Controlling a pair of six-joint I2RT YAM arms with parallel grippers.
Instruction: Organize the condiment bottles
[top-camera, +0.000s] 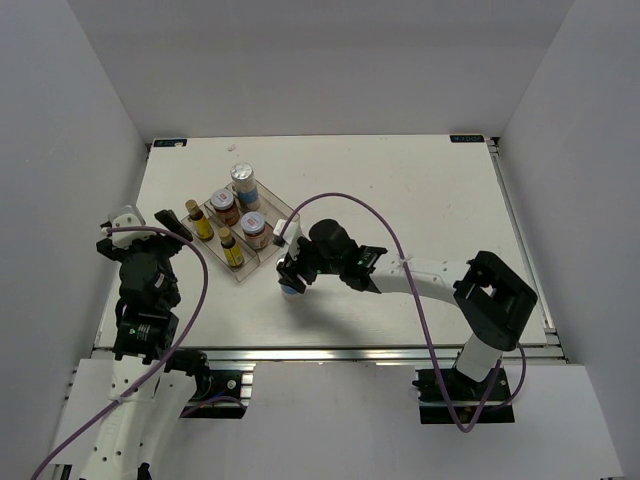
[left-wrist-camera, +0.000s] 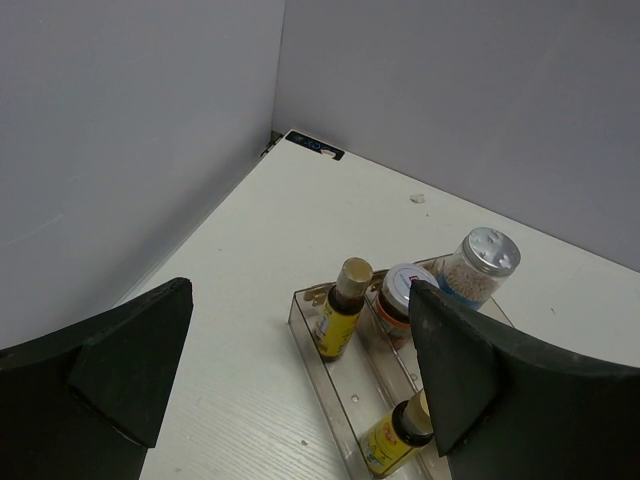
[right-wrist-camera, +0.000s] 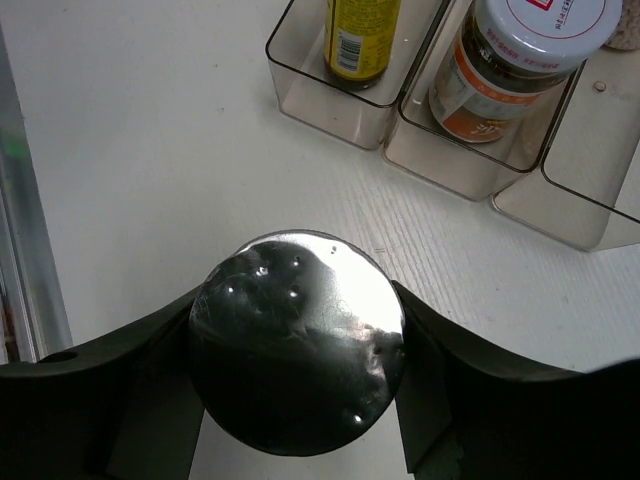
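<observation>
Clasping the last loose silver-lidded jar (right-wrist-camera: 297, 340), jaws snug against both sides, the right gripper (top-camera: 291, 280) must next lift it into the tray's (right-wrist-camera: 590, 170) empty compartment.

Bright, even overhead light; surface (top-camera: 420, 190) near white, shadows soft, short. Top of silver-lidded jar (right-wrist-camera: 297, 355) shows glare spots in right wrist view. Near jaws dark, slightly soft-focus.

A white table (top-camera: 420, 200) carried a clear divided tray (top-camera: 283, 214), angled left of centre (5 containers (top-camera: 256, 230) stood inside it), and 1 silver-lidded jar (right-wrist-camera: 297, 340) on the bare top near the tray's front corner.
</observation>
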